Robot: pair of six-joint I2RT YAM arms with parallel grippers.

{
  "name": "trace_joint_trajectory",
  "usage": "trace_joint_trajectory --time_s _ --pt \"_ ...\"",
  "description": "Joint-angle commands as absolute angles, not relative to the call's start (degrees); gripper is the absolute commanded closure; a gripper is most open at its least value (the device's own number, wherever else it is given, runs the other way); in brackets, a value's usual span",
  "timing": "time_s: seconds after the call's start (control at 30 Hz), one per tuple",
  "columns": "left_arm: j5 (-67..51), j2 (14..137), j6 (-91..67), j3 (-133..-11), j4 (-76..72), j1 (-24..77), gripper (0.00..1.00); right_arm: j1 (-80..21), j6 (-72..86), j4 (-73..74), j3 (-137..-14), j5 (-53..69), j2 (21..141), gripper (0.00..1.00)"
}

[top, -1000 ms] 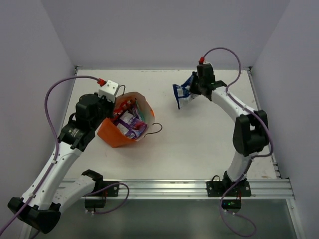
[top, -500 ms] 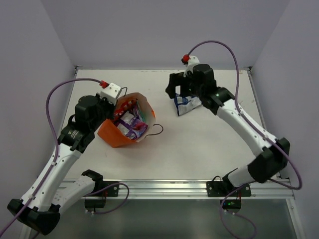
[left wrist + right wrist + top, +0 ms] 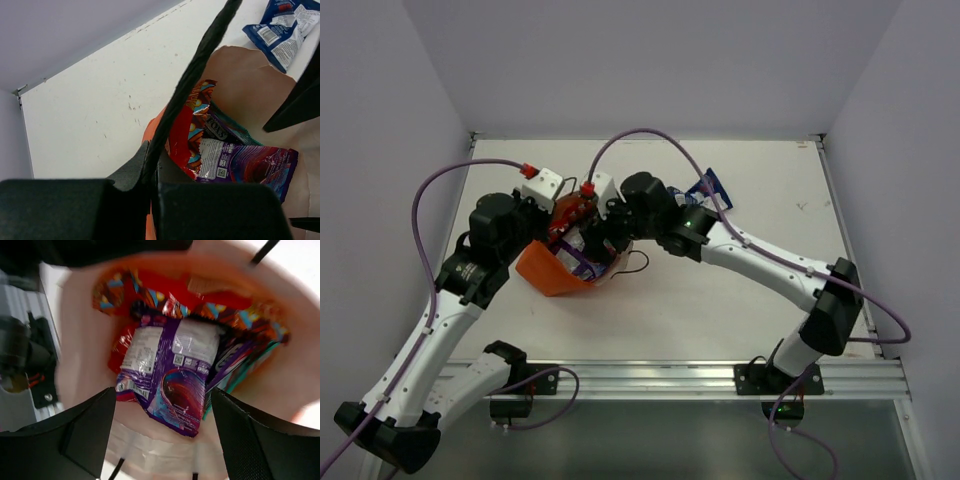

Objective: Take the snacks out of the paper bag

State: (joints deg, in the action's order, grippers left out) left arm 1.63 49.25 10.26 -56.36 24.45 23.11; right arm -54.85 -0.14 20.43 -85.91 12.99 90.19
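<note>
Snacks [image 3: 165,300] mostly still inside paper bag [image 3: 545,272]; right hand [image 3: 164,392] now over its mouth.
Since a second ago the right hand has let go of the blue packet [image 3: 287,27], which lies on the worktop [image 3: 740,290] just beyond the bag, and has swung across to the bag. One is out and the next pick is starting, I judge. Its fingers are spread and empty, either side of the purple packet [image 3: 172,375], which lies topmost in the bag over red and teal ones. Left hand [image 3: 152,165] is pressed together on the bag's rim.
</note>
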Motion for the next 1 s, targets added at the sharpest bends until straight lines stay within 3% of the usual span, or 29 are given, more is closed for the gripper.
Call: trace_joint_trajectory --time_s 0.0,0.3,0.43,0.6,0.73,0.87,0.97 --pt "-1.2 47.3 9.6 -57.9 16.5 23.3 1.0 -55.7 -1.4 20.0 -87.3 12.2 93.2 0.21" --pt "-1.6 47.0 9.3 -58.0 17.2 23.3 1.0 -55.6 0.6 16.8 -86.1 3.4 101.3 0.22" --pt "-1.2 46.9 9.5 -58.3 17.3 23.3 1.0 -55.7 1.8 19.0 -86.7 3.7 103.9 0.32" --pt "-0.7 46.8 9.8 -58.3 17.8 23.3 1.0 -55.7 2.5 18.8 -83.8 4.4 101.3 0.59" --pt "-0.4 47.0 10.0 -57.9 17.8 23.3 1.0 -55.8 2.6 19.3 -83.7 4.0 98.6 0.9" --pt "-0.3 47.5 10.1 -57.8 17.8 23.3 1.0 -56.2 1.9 21.0 -87.0 3.8 95.7 1.0" --pt "-0.3 47.6 10.2 -57.9 17.7 23.3 1.0 -56.2 1.4 21.5 -89.5 4.3 93.2 1.0"
